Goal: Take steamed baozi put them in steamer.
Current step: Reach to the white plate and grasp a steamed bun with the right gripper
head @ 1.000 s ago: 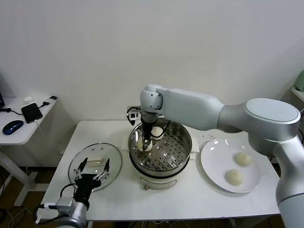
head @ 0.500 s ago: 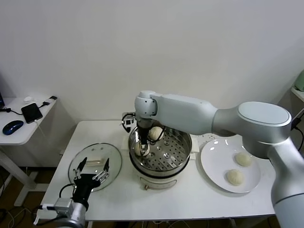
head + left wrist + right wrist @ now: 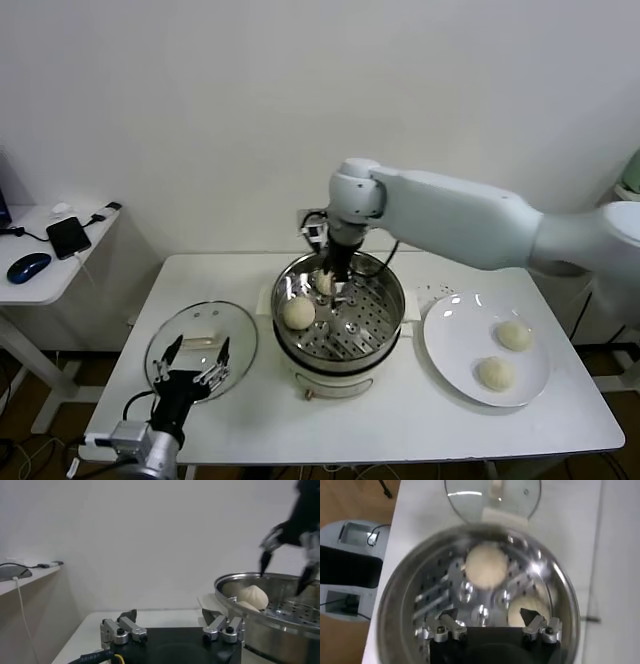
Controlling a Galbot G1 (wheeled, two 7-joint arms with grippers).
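Observation:
The steamer (image 3: 385,318) stands mid-table with two steamed baozi on its perforated tray: one (image 3: 298,312) at the left side, one (image 3: 324,283) at the back, partly behind my right gripper. That gripper (image 3: 336,287) hangs open and empty just above the tray's back part. Looking down from the right wrist, its fingers (image 3: 490,615) stand wide apart over the tray, with one baozi (image 3: 486,566) beyond them and one (image 3: 527,610) beside a fingertip. Two more baozi (image 3: 514,335) (image 3: 494,373) lie on the white plate (image 3: 450,340). My left gripper (image 3: 191,362) is parked open at the front left.
A round glass lid (image 3: 235,335) lies flat left of the steamer, under the left gripper. A side table (image 3: 40,280) with a phone and a mouse stands at far left. The left wrist view shows the steamer's rim (image 3: 250,625) close on one side.
My right gripper opened and let go of a baozi at the tray's left side. It then rose and moved back and to the right. The left arm stayed still.

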